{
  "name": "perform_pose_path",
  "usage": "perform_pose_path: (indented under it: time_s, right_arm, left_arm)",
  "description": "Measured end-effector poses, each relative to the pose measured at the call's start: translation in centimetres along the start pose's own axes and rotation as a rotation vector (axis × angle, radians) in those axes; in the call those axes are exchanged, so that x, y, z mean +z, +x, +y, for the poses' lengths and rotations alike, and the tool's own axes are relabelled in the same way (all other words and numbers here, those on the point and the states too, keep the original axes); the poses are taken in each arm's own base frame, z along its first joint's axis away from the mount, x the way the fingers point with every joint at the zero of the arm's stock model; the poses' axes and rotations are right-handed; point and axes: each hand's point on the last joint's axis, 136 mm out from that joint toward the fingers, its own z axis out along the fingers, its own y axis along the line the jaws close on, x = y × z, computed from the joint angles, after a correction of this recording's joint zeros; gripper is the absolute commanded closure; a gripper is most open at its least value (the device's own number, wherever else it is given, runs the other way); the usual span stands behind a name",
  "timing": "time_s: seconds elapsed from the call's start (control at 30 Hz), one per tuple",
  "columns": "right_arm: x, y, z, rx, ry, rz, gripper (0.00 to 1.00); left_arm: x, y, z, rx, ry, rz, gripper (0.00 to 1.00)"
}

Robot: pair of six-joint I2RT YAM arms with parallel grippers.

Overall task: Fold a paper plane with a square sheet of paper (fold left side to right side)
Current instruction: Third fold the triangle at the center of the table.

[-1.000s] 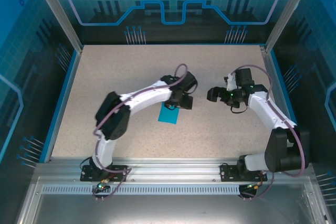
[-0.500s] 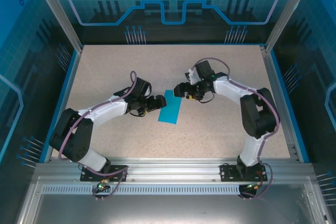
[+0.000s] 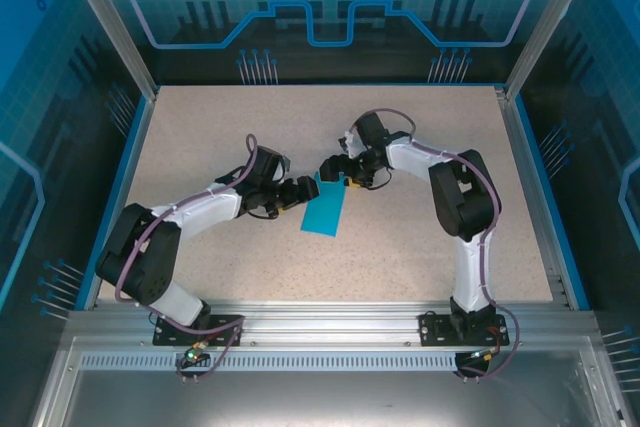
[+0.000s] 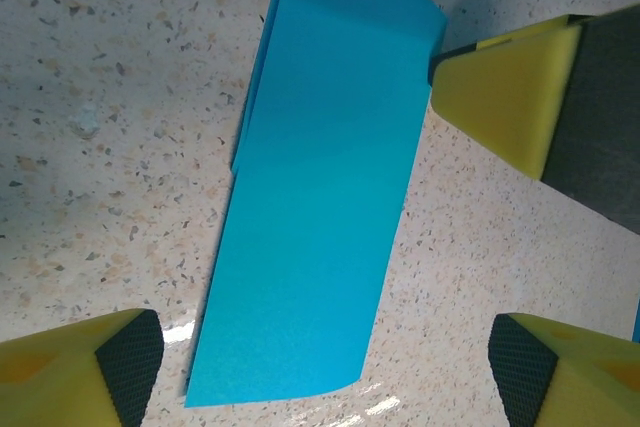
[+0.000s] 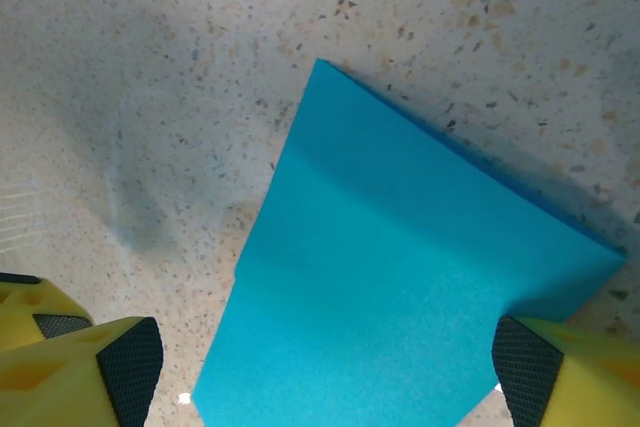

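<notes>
A: Field note, top camera. Your left gripper (image 3: 305, 190) stood low over the counter (image 3: 430, 247) with its jaws spread wide. It was pinching nothing.

B: And the sheet of paper?

A: The sheet of paper (image 3: 325, 212) lay flat on the counter, folded into a narrow strip of two layers. It sat just right of your left gripper's tips and just below the tips of your right gripper (image 3: 330, 168). Both grippers pointed in at its far end from opposite sides.

B: What was the right gripper's state?

A: Spread as well, and empty. In its own wrist view the strip ran out ahead from between the two pads and lay nearer the right-hand one. That pad sat at the strip's edge, but I could not tell whether it touched.

B: What did the left wrist view add?

A: The strip's near short end lay between your left gripper's pads, closer to the left-hand pad, and ran away from the gripper at a slight lean. The under layer peeked out along the left long edge, so the two layers were not quite flush. At the far right corner stood a yellow fingertip (image 4: 510, 87) of the other gripper. It was right against the corner, but whether it made contact was not clear.

B: Was any part of the paper lifted?

A: None that I could see. It lay flat, with a faint curl at the near end.
</notes>
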Motion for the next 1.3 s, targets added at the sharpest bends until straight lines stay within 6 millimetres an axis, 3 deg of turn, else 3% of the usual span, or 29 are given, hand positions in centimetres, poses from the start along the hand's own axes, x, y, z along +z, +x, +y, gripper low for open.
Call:
perform_pose_path:
  time_s: [0.3,0.77,1.3]
  right_arm:
    - [0.4,-0.2,-1.0,-0.029,0.05,0.038,0.13]
    - [0.4,0.0,-0.9,-0.054,0.048,0.05,0.14]
    - [0.5,0.0,-1.0,-0.054,0.045,0.051,0.14]
  left_arm:
    - [1.8,0.6,1.0,-0.024,-0.021,0.061,0.17]
    - [5.2,1.1,0.7,-0.056,0.022,0.169,0.29]
    - [5.6,0.8,0.2,-0.079,0.059,0.176,0.54]
